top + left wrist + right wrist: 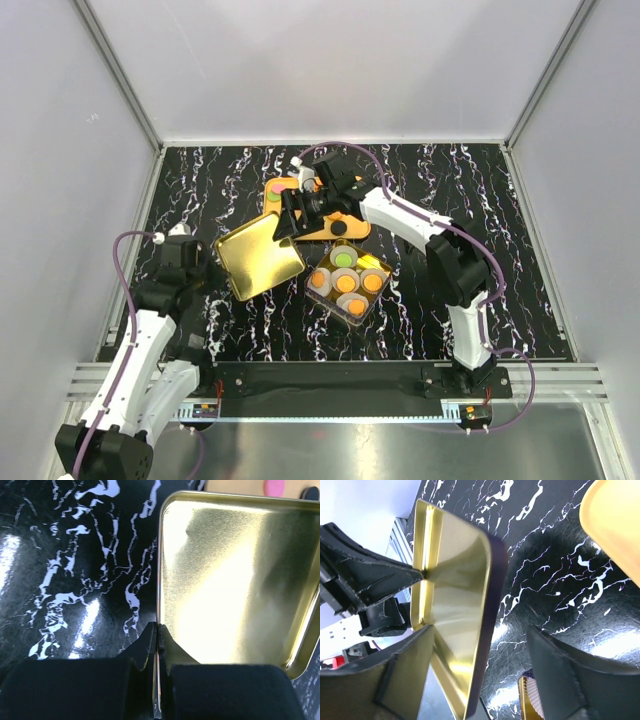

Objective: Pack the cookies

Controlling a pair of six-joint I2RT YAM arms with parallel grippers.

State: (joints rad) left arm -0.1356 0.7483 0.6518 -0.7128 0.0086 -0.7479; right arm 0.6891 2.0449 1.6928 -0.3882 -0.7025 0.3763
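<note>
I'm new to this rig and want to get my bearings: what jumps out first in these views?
The shiny gold lid left of centre stands out first, pinched at its rim by the left hand. Just right of it sits an open tin filled with orange and green cookies. The right hand hangs open close to the lid's far edge.

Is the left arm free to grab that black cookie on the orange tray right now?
Probably not. The left gripper is shut on the rim of the gold lid, so its fingers are taken, and the right gripper hangs open close to the lid's far edge.
</note>
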